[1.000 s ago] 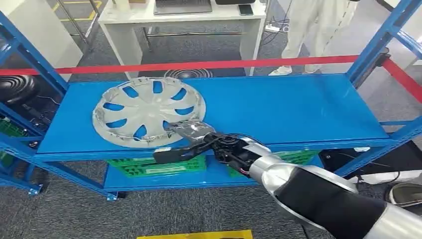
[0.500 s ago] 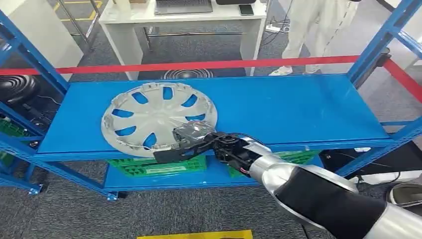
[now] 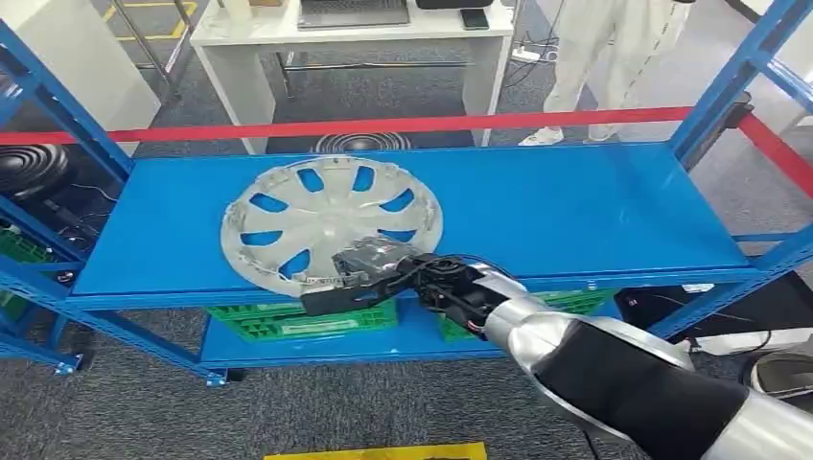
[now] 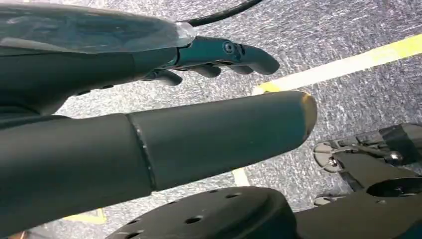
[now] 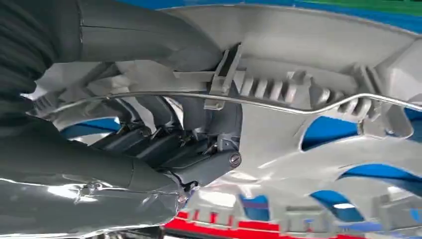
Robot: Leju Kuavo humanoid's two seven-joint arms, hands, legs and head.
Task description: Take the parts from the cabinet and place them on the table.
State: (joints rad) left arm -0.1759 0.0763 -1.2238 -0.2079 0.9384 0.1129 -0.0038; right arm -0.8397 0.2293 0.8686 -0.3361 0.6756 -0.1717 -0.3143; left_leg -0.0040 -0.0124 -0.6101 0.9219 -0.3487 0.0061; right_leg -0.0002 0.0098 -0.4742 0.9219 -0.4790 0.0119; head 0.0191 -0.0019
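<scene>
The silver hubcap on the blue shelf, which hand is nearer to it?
Right. The right hand grips the hubcap at its near rim; the left hand hangs over the grey floor.

Right arm [image 3: 614, 374], lower right of head view: polished silver shell, broad matte black band around its middle, silver again toward the corner. Wrist section is exposed black mechanism with thin black cables looping over it.

Right hand [image 3: 360, 273], centre of head view: dark grey fingers, back wrapped in crinkled clear film. Right wrist view, left half: grey ribbed cover at upper left, thick grey thumb, darker fingers [image 5: 164, 144] with a round silver screw at one pivot.

Left hand [image 4: 149, 144], left wrist view: thick dark grey thumb with a seam ring and worn pale tip; darker fingers [image 4: 224, 52] above with a small screw; glossy clear film along the top left; black cable at top.
</scene>
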